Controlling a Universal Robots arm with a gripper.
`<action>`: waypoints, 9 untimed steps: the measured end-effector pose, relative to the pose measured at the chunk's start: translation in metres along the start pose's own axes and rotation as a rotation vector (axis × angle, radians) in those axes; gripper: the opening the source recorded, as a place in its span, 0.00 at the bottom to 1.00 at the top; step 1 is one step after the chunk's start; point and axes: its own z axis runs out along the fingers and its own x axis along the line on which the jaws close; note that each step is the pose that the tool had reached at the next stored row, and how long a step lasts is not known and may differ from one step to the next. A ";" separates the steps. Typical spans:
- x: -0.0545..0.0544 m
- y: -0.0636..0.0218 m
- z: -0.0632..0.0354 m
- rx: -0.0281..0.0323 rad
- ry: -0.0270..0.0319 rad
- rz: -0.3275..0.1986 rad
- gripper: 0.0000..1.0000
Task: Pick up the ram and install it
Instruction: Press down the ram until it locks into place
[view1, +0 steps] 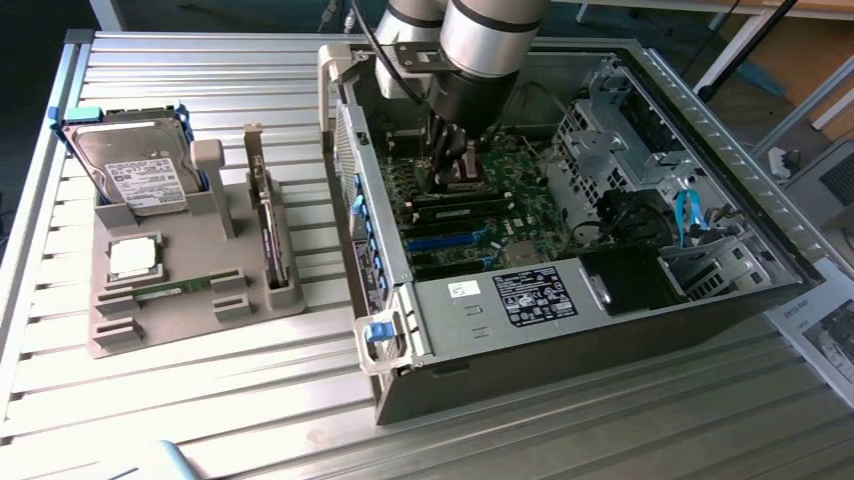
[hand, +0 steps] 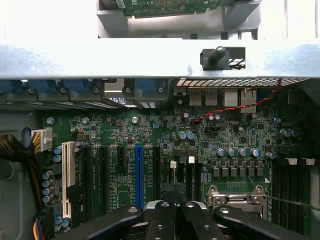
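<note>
Outside, a slatted metal table (view1: 200, 400) bears the computer case (view1: 534, 290).

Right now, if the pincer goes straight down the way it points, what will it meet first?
Most likely the motherboard inside the open computer case. The shut pincer hangs just above the green board, near the slots beside the processor socket. The depth is unclear, so a slot's edge may come first.

A ribbed metal worktop (view1: 200, 400) carried a grey parts holder (view1: 187, 300) toward the exterior view's left and an open computer case (view1: 534, 330) beside it.
</note>
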 end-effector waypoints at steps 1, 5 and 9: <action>0.000 0.0000 0.0000 0.0000 0.0001 0.000 0.10; 0.000 -0.0046 -0.0003 0.0000 0.0003 0.000 0.10; 0.000 -0.0136 -0.0015 0.0000 0.0019 0.000 0.10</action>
